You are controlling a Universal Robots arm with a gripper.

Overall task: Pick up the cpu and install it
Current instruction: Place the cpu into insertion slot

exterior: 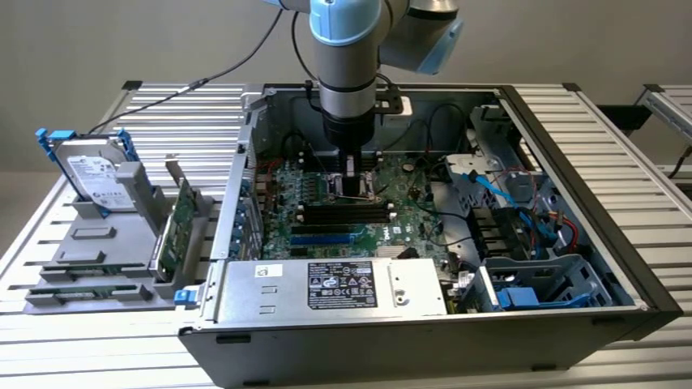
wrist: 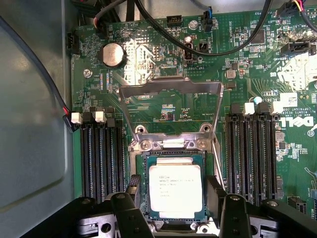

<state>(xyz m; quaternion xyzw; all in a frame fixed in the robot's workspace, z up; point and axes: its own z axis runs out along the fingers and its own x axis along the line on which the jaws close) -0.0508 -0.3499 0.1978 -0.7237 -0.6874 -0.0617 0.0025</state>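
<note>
While the arm [exterior: 346,73] reaches straight down into the open computer case [exterior: 411,352], the tool [exterior: 355,185] hangs low over the motherboard [exterior: 406,223], toward the twelve o'clock end of the board in the exterior view.

From the wrist, the cpu [wrist: 175,187] lies flat and square in its socket, dull silver top upward with fine print on it and a thin green rim around it. The tool [wrist: 174,203] is released. Its dark fingers [wrist: 130,213] stand spread wider than the chip, one on each side of the socket. Whether either finger brushes the chip's edge cannot be told.

A socket load frame [wrist: 171,87] of bare metal is swung open, hinged at the socket edge farthest from the tool. Two banks of black memory slots [wrist: 101,158] flank the socket, one bank on each side. A round coin battery [wrist: 112,53] sits on the green board past the open frame, and black cables cross the board near it.

In the exterior view, the case rests on a slatted aluminium worktop [exterior: 605,162]. A power supply [exterior: 335,285] with a dark label fills the case at six o'clock, and a drive cage [exterior: 540,284] with blue parts sits at four o'clock. Outside the case, at nine o'clock, a grey stand [exterior: 97,243] carries a hard drive [exterior: 92,174] in a blue bracket [exterior: 49,142]. A green card [exterior: 178,223] stands upright just beside it, nearer the case.
</note>
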